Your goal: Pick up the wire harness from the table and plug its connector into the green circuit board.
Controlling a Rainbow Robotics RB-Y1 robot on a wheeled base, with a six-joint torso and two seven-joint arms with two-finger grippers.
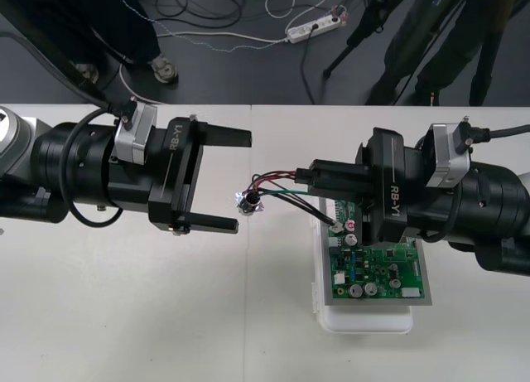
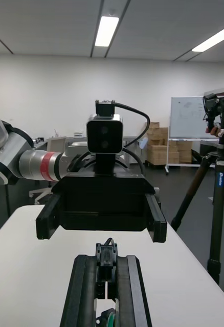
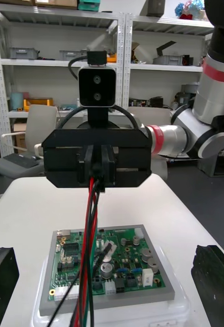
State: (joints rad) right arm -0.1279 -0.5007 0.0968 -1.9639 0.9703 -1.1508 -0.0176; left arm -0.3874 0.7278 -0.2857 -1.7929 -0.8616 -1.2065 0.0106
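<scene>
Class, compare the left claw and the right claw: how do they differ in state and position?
The left claw is open and empty; the right claw is shut on the harness's black connector. The left claw hangs over the table, the right claw over the circuit board. Both are black, facing each other.

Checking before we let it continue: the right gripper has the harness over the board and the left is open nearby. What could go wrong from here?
1. The right gripper pinches the plug, not the wires, but the plug may still miss its header on the green board.
2. The metal socket hangs free by the open left gripper; it could snag there.
</scene>
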